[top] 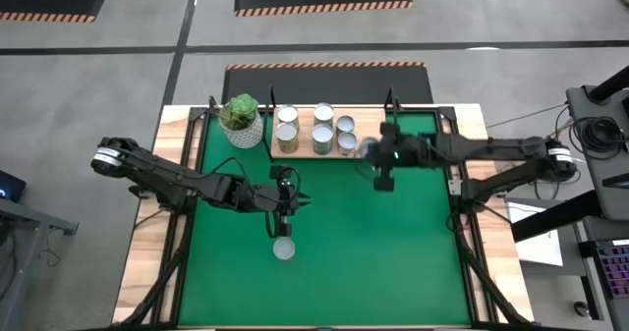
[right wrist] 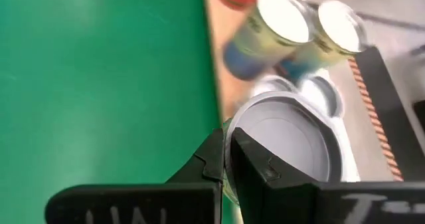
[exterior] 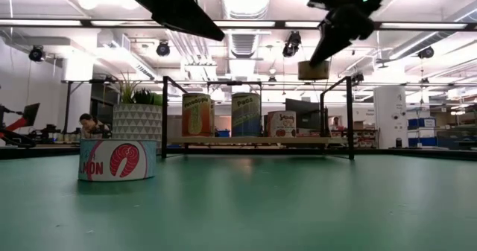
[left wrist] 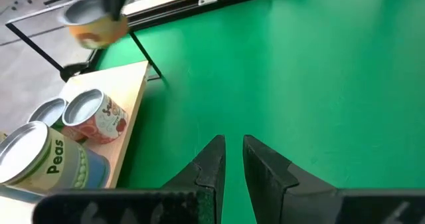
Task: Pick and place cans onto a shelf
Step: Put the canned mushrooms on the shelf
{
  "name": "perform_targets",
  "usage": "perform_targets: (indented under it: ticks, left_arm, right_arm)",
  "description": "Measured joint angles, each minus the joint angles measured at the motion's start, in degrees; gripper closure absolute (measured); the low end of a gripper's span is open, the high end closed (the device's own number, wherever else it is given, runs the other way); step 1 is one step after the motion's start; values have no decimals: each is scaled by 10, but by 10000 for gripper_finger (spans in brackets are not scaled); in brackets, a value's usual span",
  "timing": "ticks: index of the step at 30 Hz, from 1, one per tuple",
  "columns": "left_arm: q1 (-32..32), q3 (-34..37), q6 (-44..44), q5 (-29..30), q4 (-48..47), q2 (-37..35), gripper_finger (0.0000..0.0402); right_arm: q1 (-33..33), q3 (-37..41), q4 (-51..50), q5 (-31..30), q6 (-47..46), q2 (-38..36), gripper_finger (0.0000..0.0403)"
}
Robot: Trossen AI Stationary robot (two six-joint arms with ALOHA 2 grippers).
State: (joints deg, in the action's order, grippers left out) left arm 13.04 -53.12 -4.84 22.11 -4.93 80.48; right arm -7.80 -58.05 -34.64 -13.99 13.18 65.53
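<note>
Overhead, a green-matted counter (top: 373, 262) sits between 2 dark robot arms. Along its far edge lies the shelf (top: 316, 153), a light-wood board with thin black posts at its ends. On it stand 6 cans (top: 322, 115) with silvery tops, grouped toward the middle and left of the board. Just left of the shelf is a white pot with a green plant (top: 242, 121).

The right hand (top: 382, 179) hangs above the counter near the right end of the shelf, raised clear of the surface. Its fingers are pinched on the rim of a can (right wrist: 285, 144); the right wrist camera shows that can's round silvery lid pressed against the dark fingers (right wrist: 249, 161), with the shelf and its cans beyond. From counter level, the held can (exterior: 314, 70) shows as a tan shape in the air above the shelf's right post.

The left hand (top: 282, 216) hovers over the middle of the counter, in front of the shelf. Its fingers (left wrist: 211, 164) are nearly together with only a narrow gap, and nothing is between them.

Another can, a short one with a salmon label (exterior: 118, 159), stands alone on the green mat, just in front of the left hand and well apart from the shelf. A person (exterior: 91, 124) shows far off in the room behind.
</note>
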Motion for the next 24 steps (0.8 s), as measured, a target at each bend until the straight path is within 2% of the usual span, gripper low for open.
perform_targets:
  ticks: [4, 10, 16, 24]
  left_arm:
    - [0, 0, 0, 0, 0, 0, 365]
    - [0, 0, -2, 0, -2, 0, 365]
    - [0, 0, -2, 0, -4, 0, 365]
    - [0, 0, -11, 0, -4, 0, 365]
  right_arm:
    - [-83, -47, -58, 25, 25, 41, 394]
    - [-172, -60, -66, 118, 60, 105, 394]
    - [-188, -34, -48, 121, 111, 136, 394]
    - [-187, -12, -18, 126, 139, 143, 394]
